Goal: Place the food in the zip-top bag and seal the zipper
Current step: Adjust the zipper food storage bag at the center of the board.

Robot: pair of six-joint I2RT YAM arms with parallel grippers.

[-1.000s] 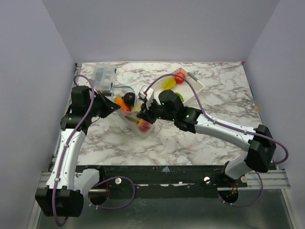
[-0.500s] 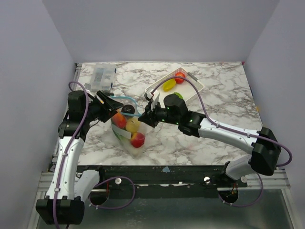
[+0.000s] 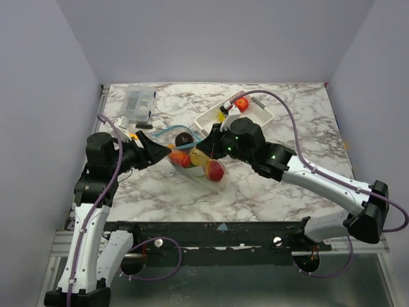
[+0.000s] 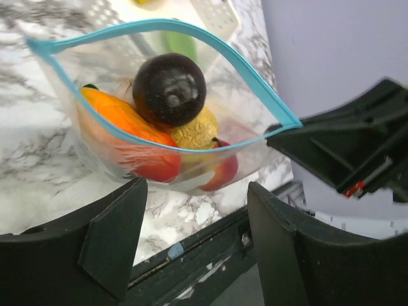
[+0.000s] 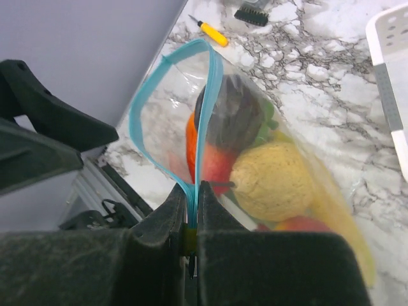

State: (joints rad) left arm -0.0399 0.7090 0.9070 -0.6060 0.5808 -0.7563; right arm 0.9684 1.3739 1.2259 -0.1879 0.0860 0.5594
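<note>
1. Top view: the clear, crinkly zip-top bag [image 3: 199,167] of glossy toy food [image 3: 216,170] is hanging above the marble table [image 3: 287,109] between both arms.
2. Left wrist: the left gripper [image 4: 194,204] is holding its fingers [image 4: 115,223] spread, gripping nothing and facing the gaping blue-green zipper [image 4: 191,29].
3. Right wrist: the right gripper [image 5: 191,210] is pinching the zipper's end, likely anchoring it for sealing.

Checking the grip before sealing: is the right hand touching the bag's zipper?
Touching. The right wrist view shows the right hand closed on the zipper, the blue strip pinched between its fingers.

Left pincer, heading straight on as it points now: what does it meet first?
The zip-top bag: its filled body lies right ahead of the open left pincer, in line with the gap between its fingers, though how near is unclear.
</note>
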